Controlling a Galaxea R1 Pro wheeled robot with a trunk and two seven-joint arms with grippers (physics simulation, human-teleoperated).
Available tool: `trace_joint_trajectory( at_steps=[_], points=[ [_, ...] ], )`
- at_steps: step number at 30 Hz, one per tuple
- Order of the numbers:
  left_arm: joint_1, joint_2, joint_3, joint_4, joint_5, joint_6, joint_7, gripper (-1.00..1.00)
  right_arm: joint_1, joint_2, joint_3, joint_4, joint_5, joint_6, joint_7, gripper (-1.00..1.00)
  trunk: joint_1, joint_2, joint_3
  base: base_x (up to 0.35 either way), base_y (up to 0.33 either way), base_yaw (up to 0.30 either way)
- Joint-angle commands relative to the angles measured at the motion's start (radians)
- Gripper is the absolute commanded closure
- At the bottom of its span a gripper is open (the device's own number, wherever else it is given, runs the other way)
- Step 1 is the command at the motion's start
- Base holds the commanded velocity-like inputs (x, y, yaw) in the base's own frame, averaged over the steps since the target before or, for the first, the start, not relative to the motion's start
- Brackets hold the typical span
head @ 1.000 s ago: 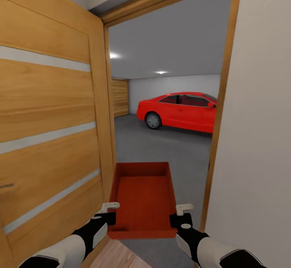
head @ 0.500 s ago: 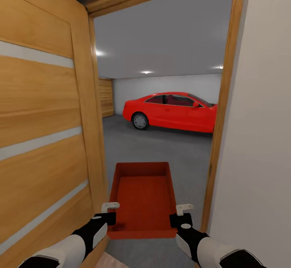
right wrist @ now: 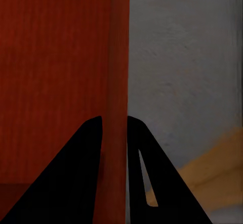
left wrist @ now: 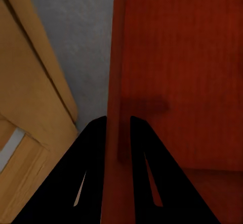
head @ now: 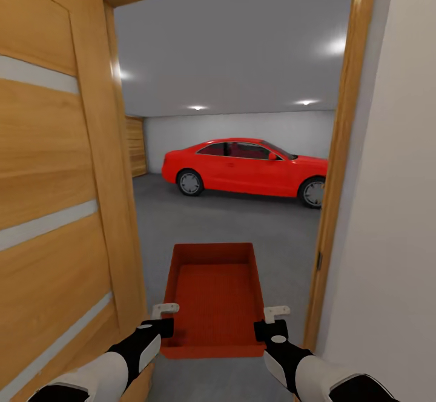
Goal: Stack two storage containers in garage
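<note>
In both hands (head: pixel 165 320), unlabelled container (head: pixel 215 293).

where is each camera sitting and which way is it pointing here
Head view: on the robot's head, facing forward and down through the doorway at the red car; both forearms, left claw and right claw show, carrying the storage container.
Left wrist view: on the left arm, looking along two dark fingers straddling the container's wall, door beside.
Right wrist view: on the right arm, looking along its fingers straddling the opposite wall, above the grey floor.
Shared: all three show the container and floor.
</note>
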Motion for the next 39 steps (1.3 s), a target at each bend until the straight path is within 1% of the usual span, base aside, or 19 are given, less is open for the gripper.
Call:
trace_joint_trajectory(
  at_steps=[1, 33, 39],
  points=[
    [-0.001, 0.089, 0.045, -0.007, 0.004, -0.007, 0.009, 1.0, 0.0, 0.001, -0.04, 0.002, -0.004, 0.0, 0.003, 1.0, 0.001, -0.001, -0.001, 0.24, 0.223, -0.245],
    [-0.001, 0.089, 0.045, -0.007, 0.004, -0.007, 0.009, 1.0, 0.0, 0.001, -0.04, 0.002, -0.004, 0.0, 0.004, 1.0, 0.001, -0.001, -0.001, 0.24, 0.223, -0.236],
    [-0.001, 0.089, 0.045, -0.007, 0.004, -0.007, 0.009, 1.0, 0.0, 0.001, -0.04, 0.002, -0.004, 0.0, 0.004, 1.0, 0.001, -0.001, -0.001, 0.222, 0.195, -0.062]
  ],
)
